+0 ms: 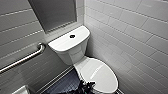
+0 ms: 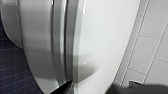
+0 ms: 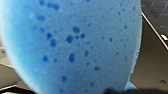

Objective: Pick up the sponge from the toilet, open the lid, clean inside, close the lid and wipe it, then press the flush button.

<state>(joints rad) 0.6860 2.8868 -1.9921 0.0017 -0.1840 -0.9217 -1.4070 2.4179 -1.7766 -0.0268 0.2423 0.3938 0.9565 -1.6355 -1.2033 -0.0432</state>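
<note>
The bright blue, pitted sponge block (image 3: 75,45) apparently sat pinched in the right claw. The left claw (image 1: 86,85), spread wide open, hovered at the glossy white ceramic toilet's (image 1: 71,50) closed oval lid (image 1: 100,72); opening it probably called for catching its edge.

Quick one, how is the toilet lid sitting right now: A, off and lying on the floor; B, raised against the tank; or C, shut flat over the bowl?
C: in the head view the toilet lid lies flat over the bowl, forward of the tank, not leaning on it.
</note>
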